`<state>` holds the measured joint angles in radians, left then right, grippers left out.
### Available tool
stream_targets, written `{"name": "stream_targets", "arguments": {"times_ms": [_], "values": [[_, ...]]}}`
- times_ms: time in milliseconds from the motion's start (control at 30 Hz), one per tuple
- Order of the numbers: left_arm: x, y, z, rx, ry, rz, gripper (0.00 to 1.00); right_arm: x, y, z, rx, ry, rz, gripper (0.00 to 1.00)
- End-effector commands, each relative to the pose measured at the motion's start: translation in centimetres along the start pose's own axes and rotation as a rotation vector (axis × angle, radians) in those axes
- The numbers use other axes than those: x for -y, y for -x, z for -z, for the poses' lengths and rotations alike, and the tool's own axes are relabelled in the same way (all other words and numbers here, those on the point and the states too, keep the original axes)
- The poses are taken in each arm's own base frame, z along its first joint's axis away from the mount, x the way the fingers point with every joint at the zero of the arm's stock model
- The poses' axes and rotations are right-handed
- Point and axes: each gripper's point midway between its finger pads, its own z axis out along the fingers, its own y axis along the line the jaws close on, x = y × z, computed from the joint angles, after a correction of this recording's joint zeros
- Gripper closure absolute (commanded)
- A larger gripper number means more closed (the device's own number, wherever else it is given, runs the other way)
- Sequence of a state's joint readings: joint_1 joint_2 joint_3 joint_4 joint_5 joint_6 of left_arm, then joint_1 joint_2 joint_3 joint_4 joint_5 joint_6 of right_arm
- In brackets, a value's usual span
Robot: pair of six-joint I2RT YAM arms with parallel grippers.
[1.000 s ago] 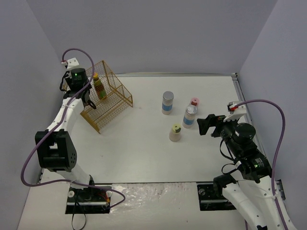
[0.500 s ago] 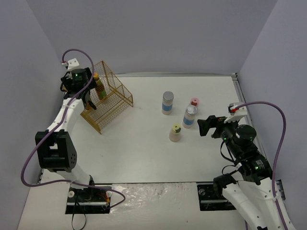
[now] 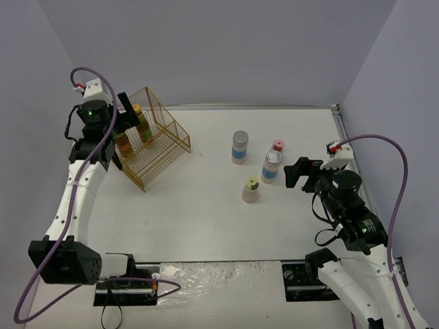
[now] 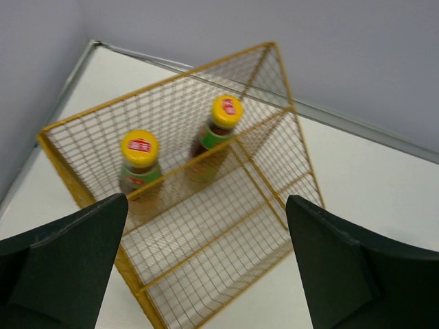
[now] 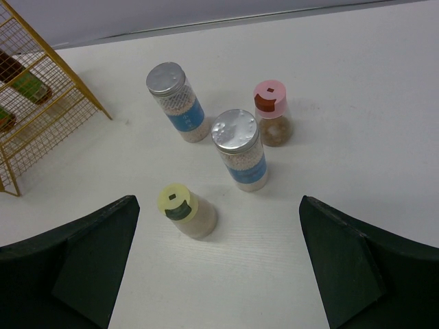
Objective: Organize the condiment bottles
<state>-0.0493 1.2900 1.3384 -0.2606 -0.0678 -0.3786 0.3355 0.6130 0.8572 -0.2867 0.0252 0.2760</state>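
Note:
Two dark condiment bottles with yellow caps (image 4: pixel 139 154) (image 4: pixel 221 123) stand side by side in the gold wire basket (image 4: pixel 171 83) at the back left. My left gripper (image 4: pixel 206 200) hangs open above the basket, apart from both, holding nothing. On the table's right half stand two silver-lidded blue-labelled bottles (image 5: pixel 177 101) (image 5: pixel 240 151), a pink-capped bottle (image 5: pixel 272 113) and a pale green-capped bottle (image 5: pixel 185 211). My right gripper (image 5: pixel 218 201) is open high above the table, to the right of the green-capped bottle (image 3: pixel 250 190), touching nothing.
The basket (image 3: pixel 161 140) tilts open toward the table's middle, close to the left wall. The table's back edge has a metal strip (image 3: pixel 260 107), and grey walls close in on three sides. White tabletop (image 3: pixel 199 199) lies between the basket and the four standing bottles.
The left gripper opened, let go of a yellow-capped bottle in the basket, and drew back up and to the left. The right arm shifted slightly and stayed open.

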Motion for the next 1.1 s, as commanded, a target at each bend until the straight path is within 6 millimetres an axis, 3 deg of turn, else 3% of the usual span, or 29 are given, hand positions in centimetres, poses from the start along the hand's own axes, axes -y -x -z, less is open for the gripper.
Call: {"name": "stream_targets", "arguments": {"times_ms": [0,100,233,267,333,500,767,1067], "values": [[8.5,-2.8,3.4,-0.064,-0.323,-0.066,0.03,-1.0,1.6,-0.5,0.024,0.020,-0.028,0.00],[12.2,-5.1,3.8,-0.077,-0.431,-0.131,0.03,-1.2,1.1,-0.9,-0.002,0.032,-0.024,0.00],[18.9,-9.5,4.1,-0.112,-0.590,-0.267,0.03,-1.6,0.7,-1.0,-0.021,0.057,-0.021,0.00],[19.4,-9.0,4.1,-0.088,-0.603,-0.281,0.03,-1.7,0.7,-1.0,-0.023,0.060,-0.021,0.00],[23.0,-11.3,3.6,-0.110,-0.667,-0.348,0.03,-1.8,0.5,-1.0,-0.031,0.064,-0.019,0.00],[28.2,-14.2,1.5,-0.140,-0.753,-0.419,0.03,-2.1,-0.1,-1.1,-0.053,0.084,-0.016,0.00],[33.4,-16.2,-1.7,-0.108,-0.824,-0.418,0.03,-2.0,-0.6,-1.3,-0.068,0.089,-0.001,0.00],[35.6,-19.2,-5.2,-0.132,-0.805,-0.431,0.03,-1.8,-0.9,-1.4,-0.073,0.085,0.012,0.00]]}}
